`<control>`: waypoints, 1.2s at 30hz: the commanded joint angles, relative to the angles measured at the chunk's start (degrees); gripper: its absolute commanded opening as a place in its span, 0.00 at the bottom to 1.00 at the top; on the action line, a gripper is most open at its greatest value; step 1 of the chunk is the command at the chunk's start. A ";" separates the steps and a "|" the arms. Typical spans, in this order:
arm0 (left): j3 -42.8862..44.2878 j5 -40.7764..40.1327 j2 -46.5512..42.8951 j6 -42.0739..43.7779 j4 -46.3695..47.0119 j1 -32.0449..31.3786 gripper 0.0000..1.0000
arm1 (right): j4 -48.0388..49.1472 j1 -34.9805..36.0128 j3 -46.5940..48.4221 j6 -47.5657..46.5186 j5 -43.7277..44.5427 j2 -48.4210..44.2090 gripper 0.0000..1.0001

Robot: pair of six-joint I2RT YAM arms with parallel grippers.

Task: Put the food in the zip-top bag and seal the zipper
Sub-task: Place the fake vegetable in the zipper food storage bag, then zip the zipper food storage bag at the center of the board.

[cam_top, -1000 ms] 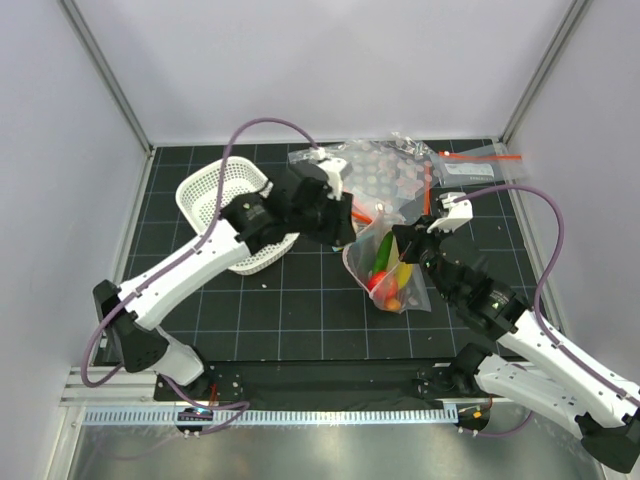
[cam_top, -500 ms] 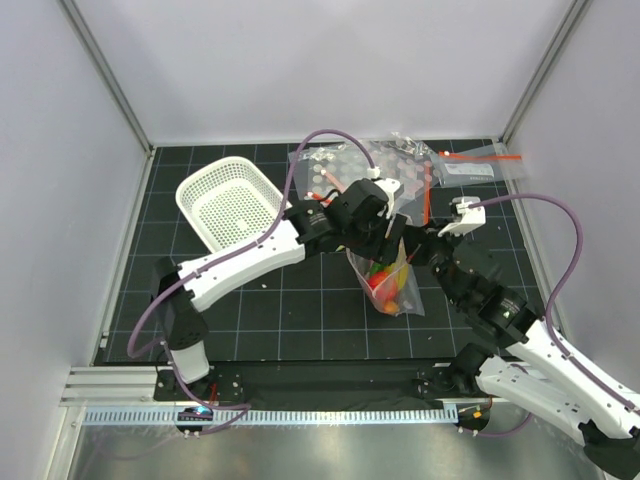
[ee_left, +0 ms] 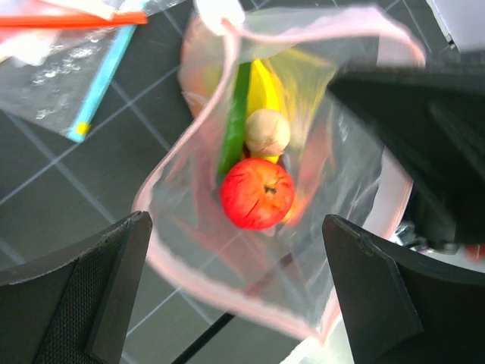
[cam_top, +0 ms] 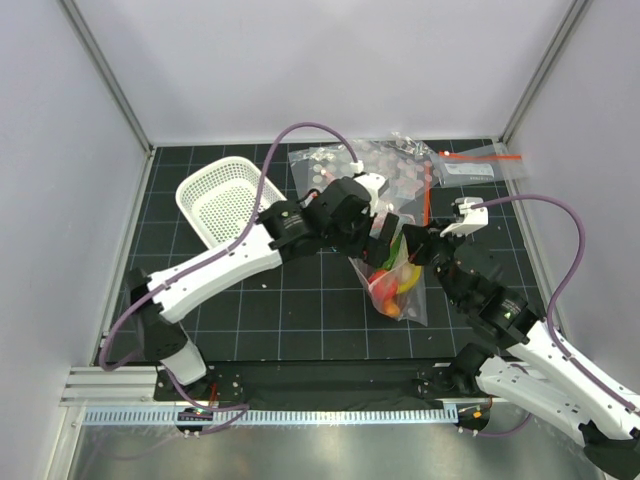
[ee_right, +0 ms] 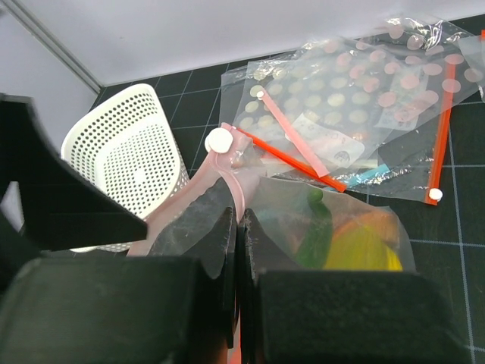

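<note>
The clear zip-top bag (cam_top: 404, 296) stands with its mouth up in the middle of the mat. The food lies inside it: a red round piece (ee_left: 258, 193), a beige egg (ee_left: 267, 131), a green piece (ee_left: 233, 121) and a yellow banana (ee_left: 265, 87). The pink zipper (ee_left: 189, 262) rings the gaping mouth. My left gripper (ee_left: 235, 221) hovers open just above that mouth with nothing between its fingers (ee_left: 114, 265). My right gripper (ee_right: 236, 218) is shut on the zipper strip (ee_right: 235, 171) at the bag's right rim, holding it up.
A white perforated basket (cam_top: 225, 200) stands at the back left, with no food showing in it. Several other clear bags with orange strips (cam_top: 400, 165) lie crumpled at the back, right behind the held bag. White walls close the mat on three sides.
My left gripper has shifted a little to the right over the bag's mouth, and its jaws have spread wide. The right gripper has kept its hold on the rim.
</note>
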 commanded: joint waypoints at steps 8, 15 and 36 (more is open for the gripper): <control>-18.75 -17.50 -14.04 7.27 15.51 -0.22 0.98 | 4.96 0.29 0.30 1.35 -1.27 -0.46 0.01; -30.36 -12.24 -18.88 8.06 25.39 -0.22 0.91 | 5.40 0.20 0.65 1.17 -2.85 1.83 0.01; -35.29 -7.48 -24.94 7.80 30.31 -0.13 0.00 | 10.05 0.29 2.23 -2.61 -20.77 9.12 0.10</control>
